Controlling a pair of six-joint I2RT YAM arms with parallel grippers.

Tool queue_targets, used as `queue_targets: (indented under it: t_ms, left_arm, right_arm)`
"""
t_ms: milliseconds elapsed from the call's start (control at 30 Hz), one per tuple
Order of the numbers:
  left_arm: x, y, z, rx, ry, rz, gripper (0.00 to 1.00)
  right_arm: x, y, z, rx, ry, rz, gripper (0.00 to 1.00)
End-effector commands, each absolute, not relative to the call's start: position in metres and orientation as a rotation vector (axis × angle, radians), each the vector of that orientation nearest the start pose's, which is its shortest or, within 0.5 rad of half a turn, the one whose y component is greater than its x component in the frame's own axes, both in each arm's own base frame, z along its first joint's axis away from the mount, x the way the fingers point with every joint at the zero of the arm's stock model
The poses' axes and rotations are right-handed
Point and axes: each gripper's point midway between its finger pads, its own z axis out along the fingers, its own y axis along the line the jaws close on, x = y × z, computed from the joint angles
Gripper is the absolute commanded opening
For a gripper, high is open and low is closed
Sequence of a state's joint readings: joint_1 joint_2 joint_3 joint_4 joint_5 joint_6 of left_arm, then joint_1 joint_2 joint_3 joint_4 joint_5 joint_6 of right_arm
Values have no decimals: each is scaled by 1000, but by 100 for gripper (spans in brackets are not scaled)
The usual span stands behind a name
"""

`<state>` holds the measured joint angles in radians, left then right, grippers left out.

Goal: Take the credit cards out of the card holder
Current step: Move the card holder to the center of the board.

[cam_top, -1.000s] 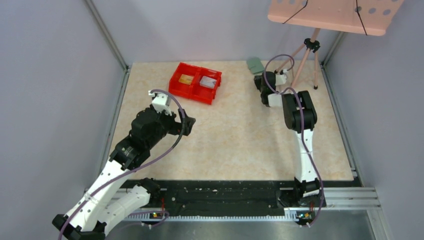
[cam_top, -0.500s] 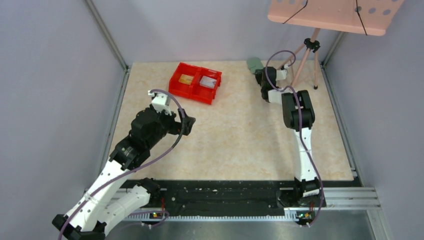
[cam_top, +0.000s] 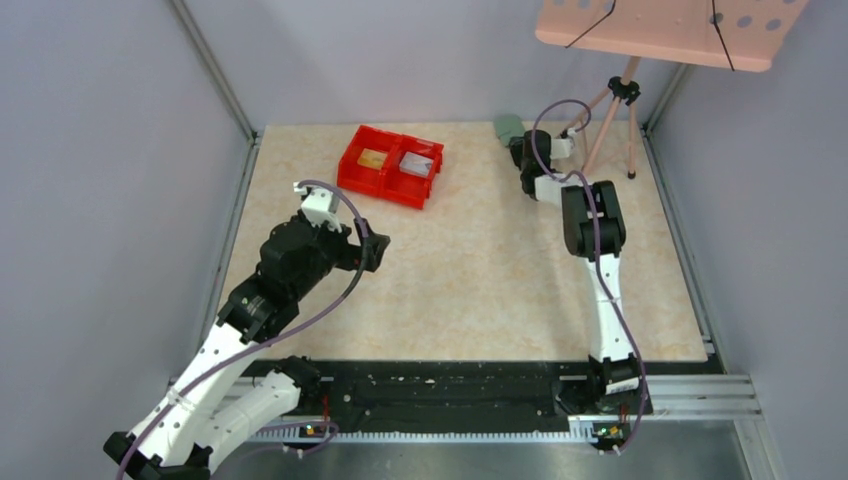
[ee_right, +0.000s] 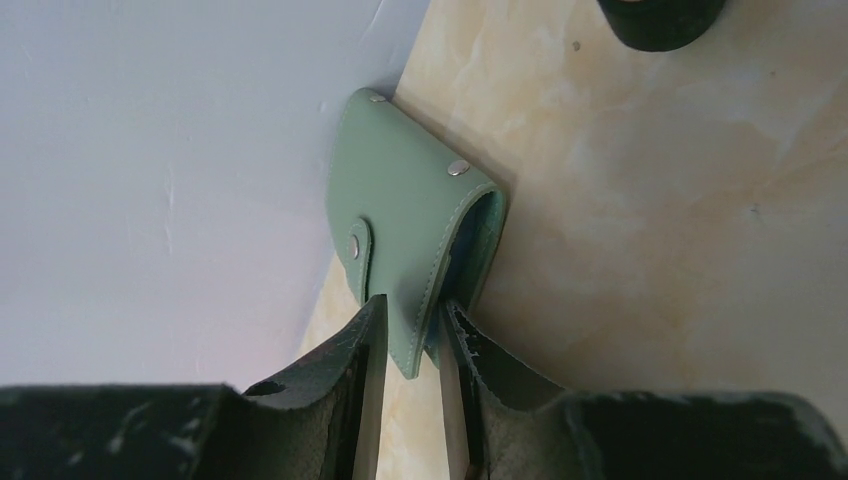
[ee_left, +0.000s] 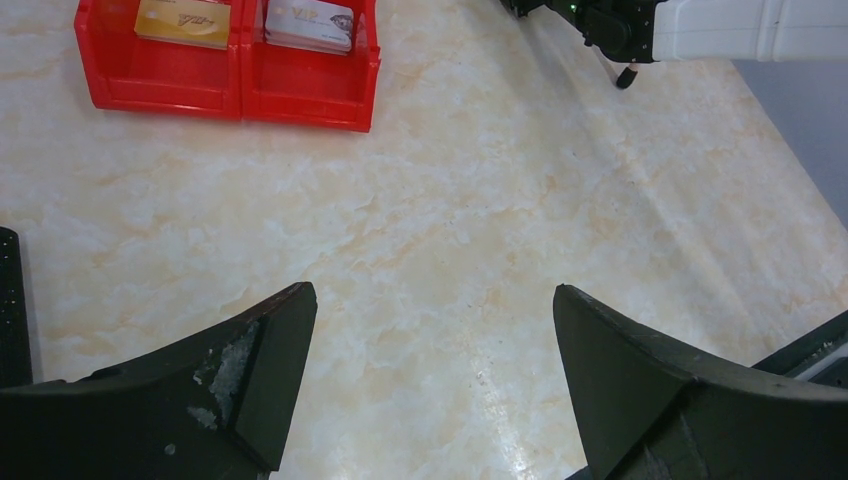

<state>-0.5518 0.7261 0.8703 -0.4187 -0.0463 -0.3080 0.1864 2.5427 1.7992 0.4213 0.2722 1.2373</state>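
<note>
The sage-green card holder (cam_top: 508,126) lies folded at the table's back edge against the wall, also in the right wrist view (ee_right: 410,220). My right gripper (ee_right: 410,335) has its jaws closed narrowly on the holder's upper flap, one finger above it and one in the fold. A gold-yellow credit card (ee_left: 183,20) lies in the red bin's left compartment and a pale blue-grey card (ee_left: 310,22) in its right one. My left gripper (ee_left: 430,380) is open and empty over bare table, in front of the bin.
The red double bin (cam_top: 390,166) stands at the back centre-left. A tripod (cam_top: 612,110) under a pink board stands at the back right, one foot (ee_right: 660,20) close to the card holder. Walls close the left, back and right.
My right gripper has moved toward the back wall onto the card holder and now covers part of it. The left arm has not moved.
</note>
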Motion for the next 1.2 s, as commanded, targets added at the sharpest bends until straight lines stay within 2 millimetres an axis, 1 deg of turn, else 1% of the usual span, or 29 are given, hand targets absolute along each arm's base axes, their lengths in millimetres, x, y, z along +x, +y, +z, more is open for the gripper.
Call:
queue_targets:
  t_ms: [0,67,133,200,233,300,333,433,500,633,700,767,833,867,1000,1167]
  left_arm:
    - [245,-154,288,189,1823,-558,93]
    - [245,-155,287,190,1825,-558,93]
    - [244,-154,287,190,1825,-558,93]
    - [244,-155,286,192,1827,-558,93]
    - [245,-155,285,191,1829,-557,93]
    - [245,-155,285,192,1830,-557,93]
    - [245,-155,285,193,1831,-558,93]
    - [245,-155,282,192,1839,-553,93]
    - [246,-155,282,191,1839,-551,93]
    - [247,-154,282,187,1841,-546,93]
    - [247,-154,281,186,1844,-542,93]
    - [247,-153,281,183,1845,-540,92]
    - [247,-153,281,181,1846,-535,92]
    - [248,-152,281,179,1846,-531,92]
    - [249,-151,280,175,1849,-524,92]
    - [250,-149,277,174,1857,-507,92]
  right_arm:
    - [697,110,43,1160,1552,692,25]
    - [700,111,40,1166,1557,685,24]
    - [701,110,36,1176,1561,682,17]
    - [703,110,33,1185,1567,689,2]
    - [704,110,34,1183,1565,697,0]
    - [705,110,35,1174,1565,703,0]
    - [705,108,39,1167,1565,701,0]
    - [701,103,44,1156,1565,693,0]
    - [697,103,52,1135,1566,708,0]
    - [681,105,65,1072,1619,677,0]
    - [668,107,71,1047,1634,692,0]
    - [651,109,74,1036,1653,712,0]
    - [632,113,85,1019,1663,746,0]
    - [616,113,76,1020,1682,745,0]
    - [568,119,72,1007,1743,763,0]
    - [515,147,69,873,1892,807,0]
